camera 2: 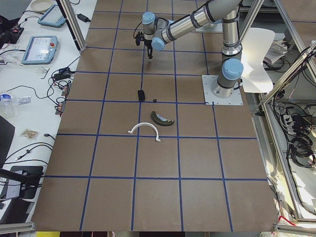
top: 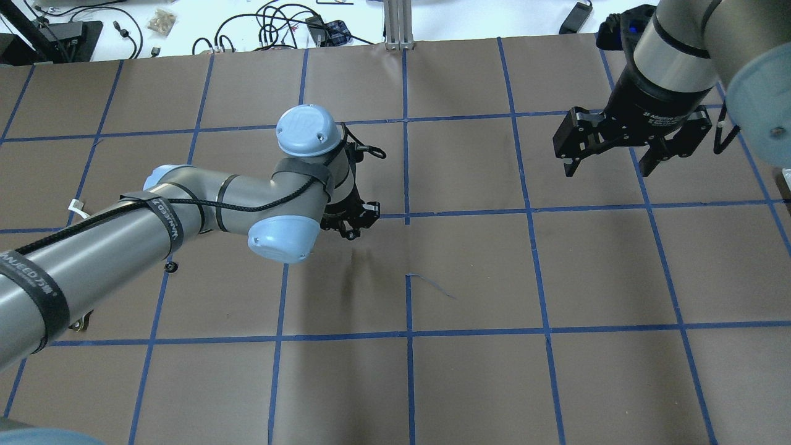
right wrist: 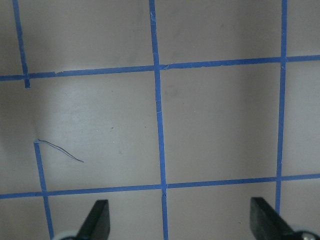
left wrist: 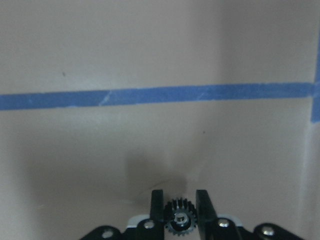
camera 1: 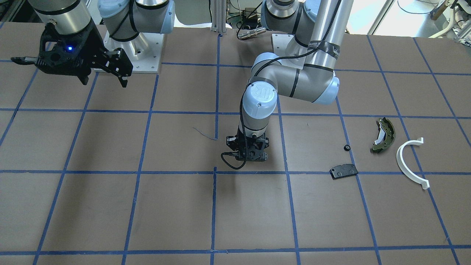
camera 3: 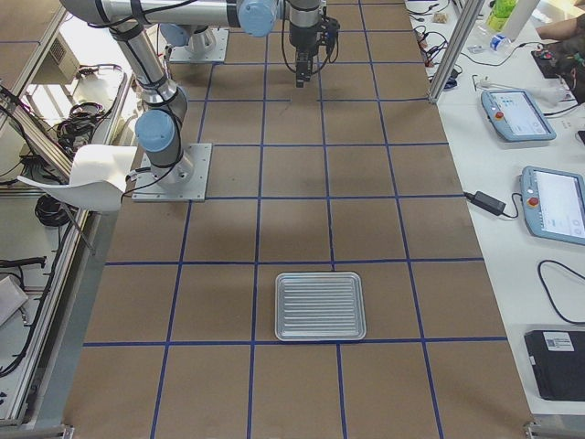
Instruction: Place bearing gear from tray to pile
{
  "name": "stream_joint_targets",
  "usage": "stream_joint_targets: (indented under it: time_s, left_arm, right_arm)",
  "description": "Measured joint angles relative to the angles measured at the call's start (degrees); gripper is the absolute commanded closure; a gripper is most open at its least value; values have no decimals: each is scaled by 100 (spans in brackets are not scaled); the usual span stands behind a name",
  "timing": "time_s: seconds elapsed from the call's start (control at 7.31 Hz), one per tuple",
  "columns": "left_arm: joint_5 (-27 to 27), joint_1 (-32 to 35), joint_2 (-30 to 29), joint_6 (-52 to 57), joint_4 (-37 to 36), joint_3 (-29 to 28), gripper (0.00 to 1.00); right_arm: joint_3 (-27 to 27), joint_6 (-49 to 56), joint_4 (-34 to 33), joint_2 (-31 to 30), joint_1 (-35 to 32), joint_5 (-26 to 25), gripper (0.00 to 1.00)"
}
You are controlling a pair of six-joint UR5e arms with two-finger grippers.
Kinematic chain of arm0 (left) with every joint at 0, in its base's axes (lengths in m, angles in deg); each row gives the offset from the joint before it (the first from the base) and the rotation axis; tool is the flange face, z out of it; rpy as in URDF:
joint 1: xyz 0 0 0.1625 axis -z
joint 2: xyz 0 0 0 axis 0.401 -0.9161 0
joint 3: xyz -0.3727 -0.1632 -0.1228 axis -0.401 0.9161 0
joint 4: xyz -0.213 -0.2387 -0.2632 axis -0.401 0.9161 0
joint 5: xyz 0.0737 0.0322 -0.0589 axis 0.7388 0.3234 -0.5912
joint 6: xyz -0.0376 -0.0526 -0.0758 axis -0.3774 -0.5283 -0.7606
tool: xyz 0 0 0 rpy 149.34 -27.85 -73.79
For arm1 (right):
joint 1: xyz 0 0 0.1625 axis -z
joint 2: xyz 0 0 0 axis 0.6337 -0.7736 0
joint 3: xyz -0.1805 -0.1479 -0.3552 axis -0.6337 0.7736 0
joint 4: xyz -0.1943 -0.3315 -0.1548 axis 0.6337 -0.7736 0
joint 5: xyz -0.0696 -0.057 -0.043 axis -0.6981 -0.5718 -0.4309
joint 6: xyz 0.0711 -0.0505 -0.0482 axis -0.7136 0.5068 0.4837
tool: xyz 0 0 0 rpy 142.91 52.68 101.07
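1 small black toothed bearing gear (left wrist: 179, 223) sits pinched between the 2 fingers (left wrist: 157, 202) of the left tool (left wrist: 179, 197), which is closed down onto it, its toothed face and pale hub turned toward the wrist camera. That tool points straight down, low over the brown counter (camera 1: 110, 206) near its middle, just beside a crossing of blue tape lines; whether it touches the surface cannot be told.

Well apart from it, toward the robot's left, lies the pile (camera 1: 382, 141): an olive-green curved brake shoe (camera 1: 386, 130), a white C-shaped arc (camera 1: 408, 163) just beside it, a flat black plate (camera 1: 344, 171) nearer the left tool, and 1 tiny black round part (camera 1: 346, 147) between plate and shoe. None of these 4 pieces touch.

The right tool (top: 609, 170) hangs above the counter on the robot's right side, its fingers spread wide with nothing between them.

Farther out at the right end rests a ribbed silver tray (camera 3: 320, 306), flat on the counter.
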Motion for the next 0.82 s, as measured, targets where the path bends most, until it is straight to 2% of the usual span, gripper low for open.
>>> stream_joint_targets:
  time_s: [0.27, 0.41, 0.55, 0.82]
  left_arm:
    - [135, -700, 422, 724, 1211, -356, 100]
    - [420, -1141, 612, 1308, 1548, -390, 100]
    - [730, -1622, 767, 2015, 1673, -314, 100]
    - [916, -2736, 922, 3407, 1400, 115, 100]
  right_arm:
    - [-8, 12, 38, -1, -20, 4, 0]
    - [-11, 24, 49, 0, -24, 4, 0]
    - [-19, 41, 57, 4, -26, 73, 0]
    - [-82, 60, 48, 2, -28, 234, 0]
